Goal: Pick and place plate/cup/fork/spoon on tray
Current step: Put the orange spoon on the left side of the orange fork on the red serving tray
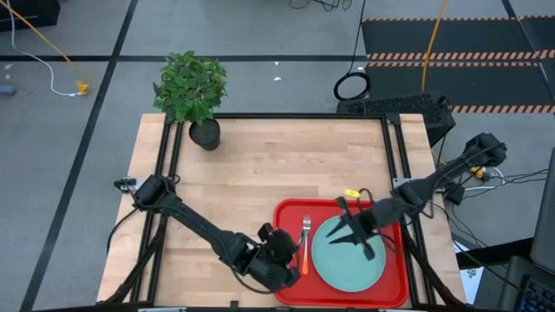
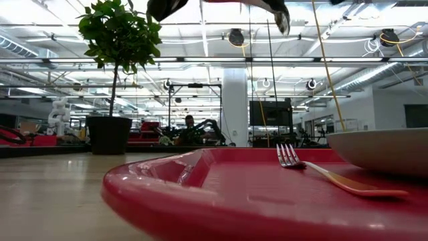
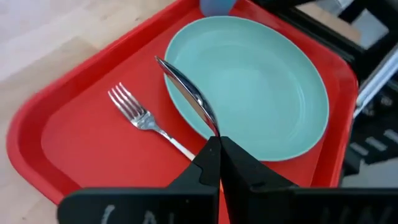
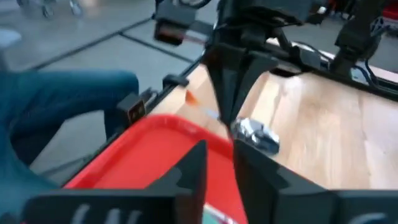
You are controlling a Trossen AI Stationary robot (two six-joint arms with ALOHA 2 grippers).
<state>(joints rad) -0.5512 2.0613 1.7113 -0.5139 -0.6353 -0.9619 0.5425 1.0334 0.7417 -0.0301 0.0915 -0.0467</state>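
Note:
The red tray (image 1: 290, 217) lies at the table's near right. On it are the mint-green plate (image 1: 347, 260) and, to the plate's left, the fork (image 1: 305, 232), tines toward the far edge. My left gripper (image 1: 293, 260) is over the tray's left rim, shut on the spoon (image 3: 186, 93). My right gripper (image 1: 342, 232) hovers above the plate with a narrow gap between its fingers (image 4: 219, 168), holding nothing. The blue cup (image 3: 216, 5) shows only in part, at the plate's rim under my right arm. My left gripper pinches the spoon between its two fingers where the neck (image 3: 211, 127) meets the handle; the fingers hide most of the orange handle. The fingers point down, seen in the right wrist view (image 4: 230, 93). The spoon is lifted clear and sticks out forward, its bowl over the tray's left part.
A potted plant in a black pot (image 1: 205, 132) stands at the far left of the table. Bare wood (image 1: 260, 165) lies beyond and to the left of the tray. Black frame rails run along the table's sides. A blurred blue shape (image 4: 62, 118) fills the right wrist view's side.

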